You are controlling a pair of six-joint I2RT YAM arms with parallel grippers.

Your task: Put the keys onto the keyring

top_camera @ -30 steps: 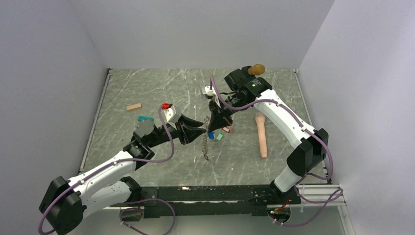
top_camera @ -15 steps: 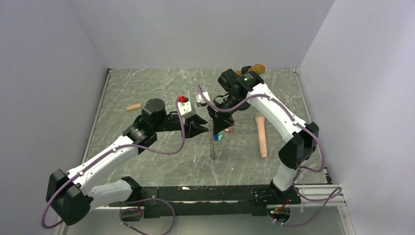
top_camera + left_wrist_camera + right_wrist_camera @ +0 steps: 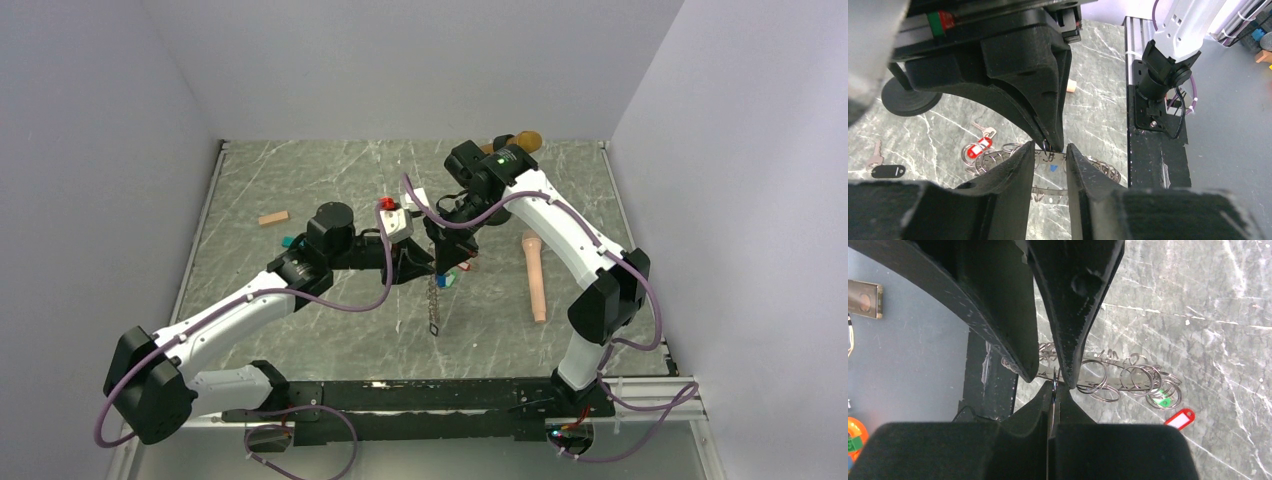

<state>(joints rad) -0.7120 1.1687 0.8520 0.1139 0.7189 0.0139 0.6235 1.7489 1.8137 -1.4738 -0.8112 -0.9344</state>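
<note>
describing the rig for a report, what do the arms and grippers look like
The left arm and right arm: white shells, black joints, purple cables. The left gripper and right gripper: black tapered fingers. Green light near the right wrist.

The light is bright and even, coming from above. Shadows on the table [image 3: 300, 170] are soft. In both wrist views, the close black fingers [image 3: 998, 200] look blurry.

The left gripper [image 3: 424, 265], jaws narrowly parted, reaches in sideways and straddles the metal ring held in the tip of the clamped, down-pointing right gripper [image 3: 444, 263].
</note>
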